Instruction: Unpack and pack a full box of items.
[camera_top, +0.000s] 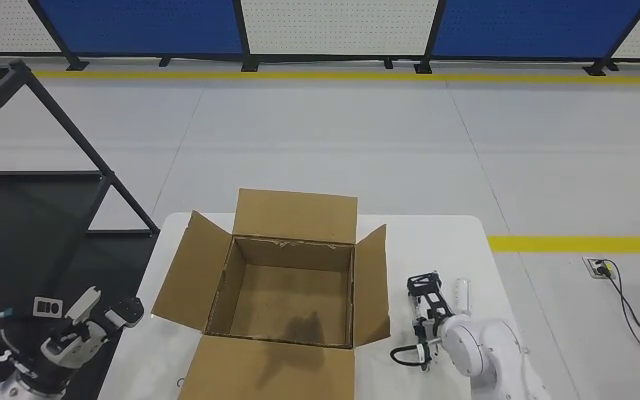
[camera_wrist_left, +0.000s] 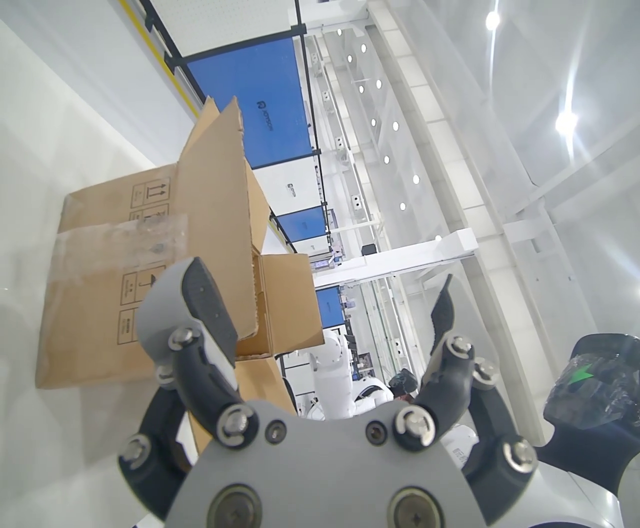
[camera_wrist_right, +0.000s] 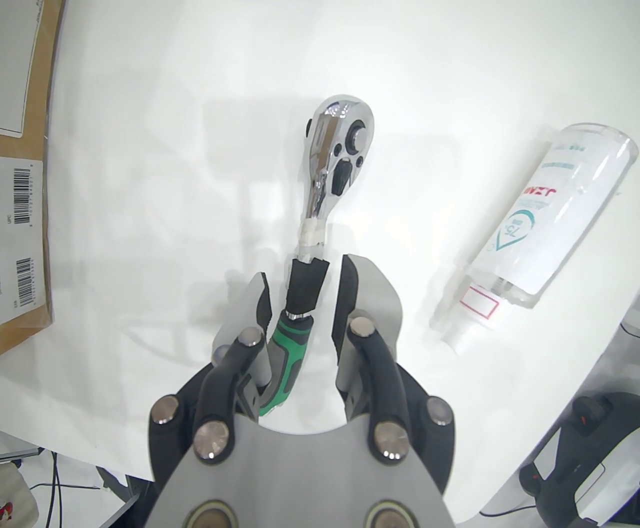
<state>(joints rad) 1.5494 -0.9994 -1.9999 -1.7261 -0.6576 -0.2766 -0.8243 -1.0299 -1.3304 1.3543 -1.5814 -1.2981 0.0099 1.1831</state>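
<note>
1. My right gripper (camera_wrist_right: 306, 280) hid the wrench's (camera_wrist_right: 335, 150) handle end, its fingers narrowly astride the handle.
2. The wrench lay at 3 o'clock of the box (camera_top: 295, 215), which stood open, floor bare.
3. My left gripper (camera_wrist_left: 320, 295) gaped wide at the box's 8 o'clock.

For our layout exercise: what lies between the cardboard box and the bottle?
The ratchet wrench, handle between the right gripper's fingers; right wrist view shows it.

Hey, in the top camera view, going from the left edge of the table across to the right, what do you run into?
left gripper → open cardboard box → right gripper → clear bottle lying on its side
</note>
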